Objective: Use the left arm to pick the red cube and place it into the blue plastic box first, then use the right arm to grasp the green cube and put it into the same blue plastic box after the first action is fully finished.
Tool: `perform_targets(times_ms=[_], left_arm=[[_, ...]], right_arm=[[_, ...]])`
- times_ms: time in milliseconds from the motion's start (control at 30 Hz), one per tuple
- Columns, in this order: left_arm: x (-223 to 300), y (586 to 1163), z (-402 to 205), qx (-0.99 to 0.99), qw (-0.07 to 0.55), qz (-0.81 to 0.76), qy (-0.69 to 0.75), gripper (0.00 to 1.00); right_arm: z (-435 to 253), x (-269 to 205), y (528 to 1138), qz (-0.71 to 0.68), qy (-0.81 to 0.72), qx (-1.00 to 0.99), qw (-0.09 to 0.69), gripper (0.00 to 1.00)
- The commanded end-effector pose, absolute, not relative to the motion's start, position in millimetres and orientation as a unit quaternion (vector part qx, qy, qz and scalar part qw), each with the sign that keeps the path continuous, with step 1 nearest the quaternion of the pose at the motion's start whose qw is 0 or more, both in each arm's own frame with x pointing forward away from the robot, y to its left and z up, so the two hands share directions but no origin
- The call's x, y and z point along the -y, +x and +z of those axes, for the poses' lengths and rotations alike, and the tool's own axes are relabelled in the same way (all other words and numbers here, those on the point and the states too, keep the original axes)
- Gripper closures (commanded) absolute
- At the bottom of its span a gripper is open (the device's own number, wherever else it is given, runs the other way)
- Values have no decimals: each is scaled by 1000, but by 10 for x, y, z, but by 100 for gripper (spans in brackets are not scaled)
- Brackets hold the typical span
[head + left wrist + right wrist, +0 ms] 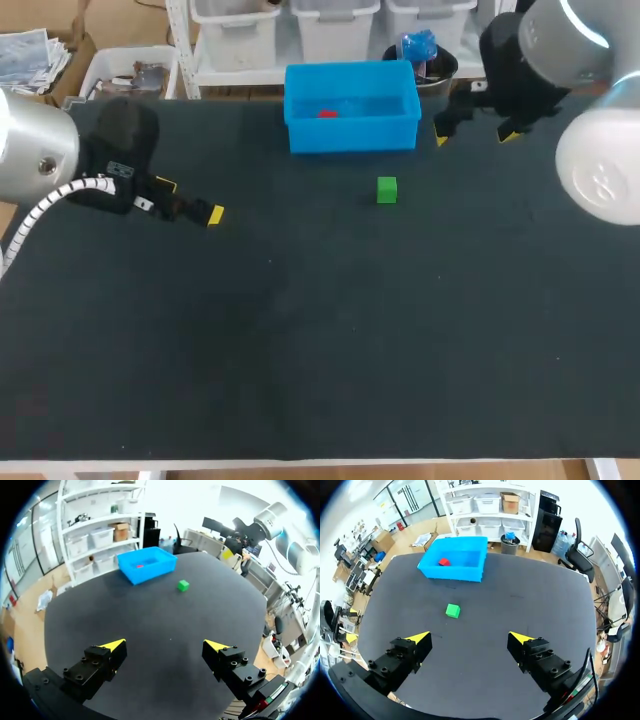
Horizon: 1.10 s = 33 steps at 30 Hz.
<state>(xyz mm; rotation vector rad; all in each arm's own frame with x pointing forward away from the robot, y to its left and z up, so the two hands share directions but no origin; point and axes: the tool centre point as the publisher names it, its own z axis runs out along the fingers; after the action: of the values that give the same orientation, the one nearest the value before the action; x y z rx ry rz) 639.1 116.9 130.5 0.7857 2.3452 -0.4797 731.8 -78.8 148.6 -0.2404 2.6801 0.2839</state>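
Right end effector [470,637] spread; its view shows red cube [444,561] in box [452,574].

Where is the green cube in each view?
Head view: green cube on the table, in front of the blue plastic box, toward its right half, not touching.
Left wrist view: green cube on the table, short of the blue plastic box, apart.
Right wrist view: green cube likewise short of it.
Shared landmark: blue plastic box holding the red cube.

No text, numbers or signs can be read. One small label [120,169] on the left gripper [190,200] is seen, too blurred.
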Motion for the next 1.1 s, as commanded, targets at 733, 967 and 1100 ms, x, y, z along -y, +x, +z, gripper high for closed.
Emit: perform_targets(times_ms=[733, 967, 1100], left_arm=[[-1180, 6396, 1298, -885, 307, -183, 298, 0], [-1180, 6396, 1298, -885, 307, -183, 298, 0], [-1180, 6396, 1298, -885, 307, -183, 298, 0]], right_arm=[[1250, 220, 7445, 9, -10, -986, 165, 0], [1101, 39, 7549, 28, -11, -986, 166, 0], [1013, -38, 7604, 32, -16, -986, 163, 0]])
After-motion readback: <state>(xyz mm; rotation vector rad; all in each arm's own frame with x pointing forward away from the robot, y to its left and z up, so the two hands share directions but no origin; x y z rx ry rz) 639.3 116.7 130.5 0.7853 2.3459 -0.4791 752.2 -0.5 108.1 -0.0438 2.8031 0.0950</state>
